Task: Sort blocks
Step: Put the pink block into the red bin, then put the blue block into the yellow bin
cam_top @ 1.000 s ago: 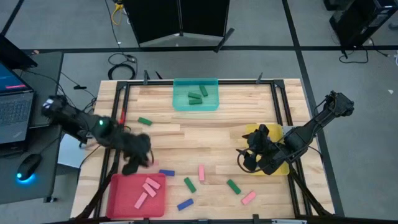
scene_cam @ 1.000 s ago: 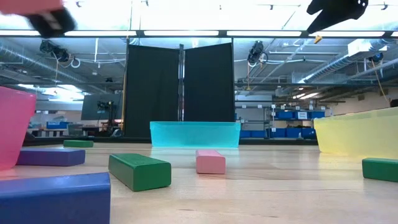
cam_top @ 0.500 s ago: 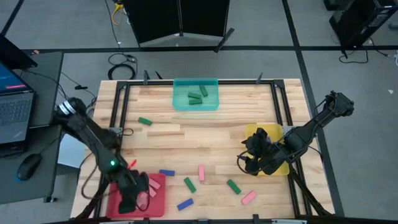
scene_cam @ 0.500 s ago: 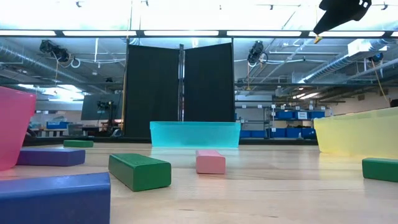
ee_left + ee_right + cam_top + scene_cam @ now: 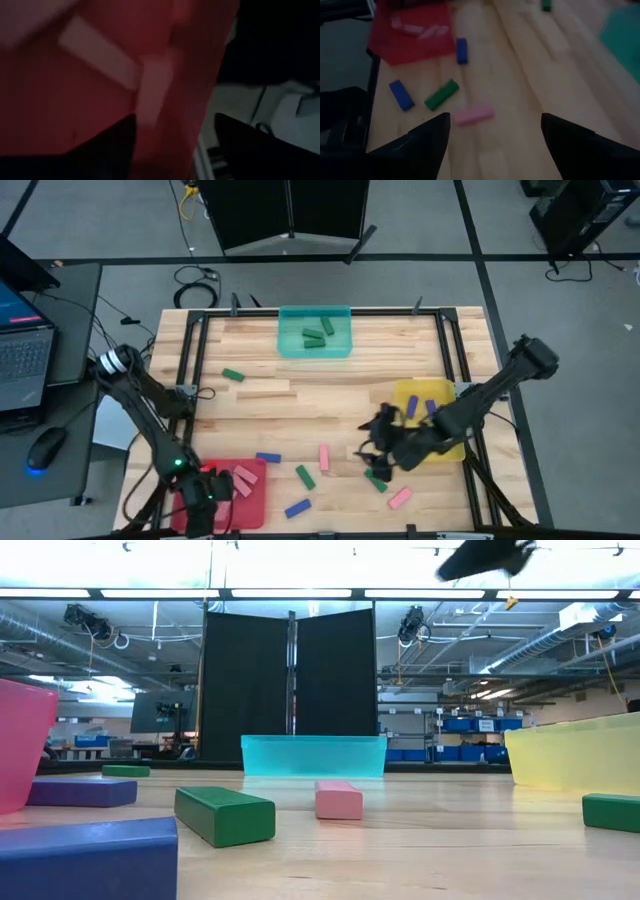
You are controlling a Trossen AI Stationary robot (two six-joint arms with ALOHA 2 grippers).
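Observation:
Pink, green and blue blocks lie flat on the wooden table: two pink ones (image 5: 324, 457), three green ones (image 5: 305, 476) (image 5: 376, 480), two blue ones (image 5: 297, 507). My left gripper (image 5: 203, 498) hovers open over the red tray (image 5: 255, 498); pink blocks (image 5: 100, 56) lie on the tray's floor beyond its fingers. My right gripper (image 5: 372, 452) hangs open above the loose blocks, left of the yellow tray (image 5: 422, 390). Its wrist view shows a pink block (image 5: 474, 114), a green block (image 5: 441, 94) and a blue block (image 5: 401, 94) beyond its fingers. Its dark shape (image 5: 485, 555) shows high in the low view.
A teal tray (image 5: 290, 345) with green blocks stands at the far edge. The yellow tray holds blue blocks (image 5: 411, 408). A lone green block (image 5: 232, 375) lies far left, a blue one (image 5: 268, 457) beside the red tray, a pink one (image 5: 400, 497) near the front. A laptop (image 5: 22, 350) sits off the table's left.
My left gripper has swung from above the table's left side toward the near edge and now hangs low over the red tray. My right gripper has left the yellow tray and gone toward the table's left and near edge, over the loose blocks.

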